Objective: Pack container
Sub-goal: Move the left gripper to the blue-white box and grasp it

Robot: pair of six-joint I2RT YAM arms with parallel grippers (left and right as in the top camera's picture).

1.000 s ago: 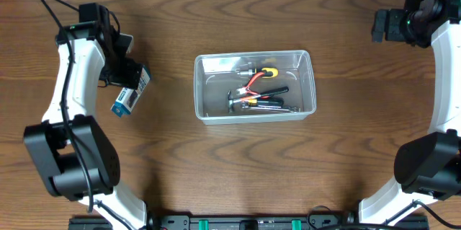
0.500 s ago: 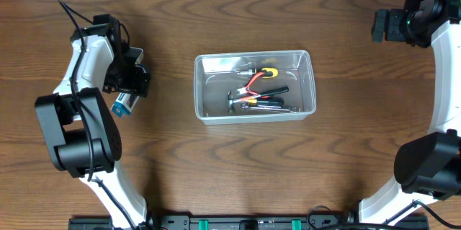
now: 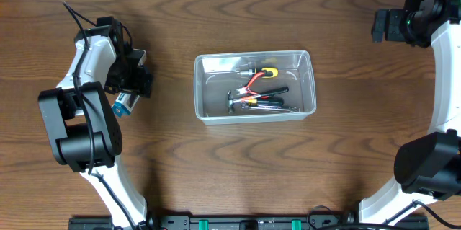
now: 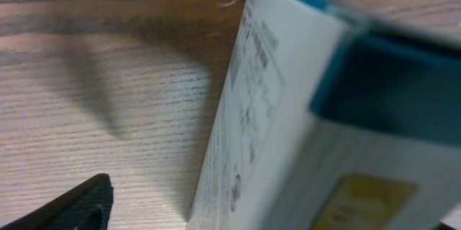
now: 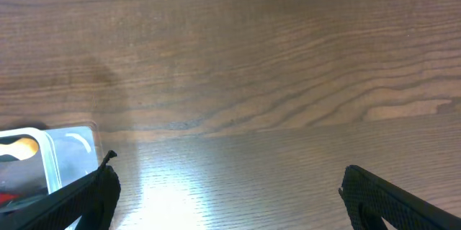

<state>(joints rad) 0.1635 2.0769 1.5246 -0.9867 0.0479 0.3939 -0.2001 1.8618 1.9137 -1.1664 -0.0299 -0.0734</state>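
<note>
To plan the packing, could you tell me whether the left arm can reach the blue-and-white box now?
Probably yes: the left tool hangs right above the box, with nothing visible between them.

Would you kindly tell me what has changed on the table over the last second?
The left arm folded inward, bringing the left end effector over the blue-and-white box, now mostly hidden; its grip is unclear. The container, its tools and the right end effector stayed put.

Counted: one clear container (image 3: 197, 86). Several hand tools (image 3: 259, 97) are recorded inside it, overlapping; the exact number cannot be resolved. One blue-and-white box (image 3: 124, 104) is noted. Two arms are counted: left arm (image 3: 85, 60), right arm (image 3: 446, 64).
</note>
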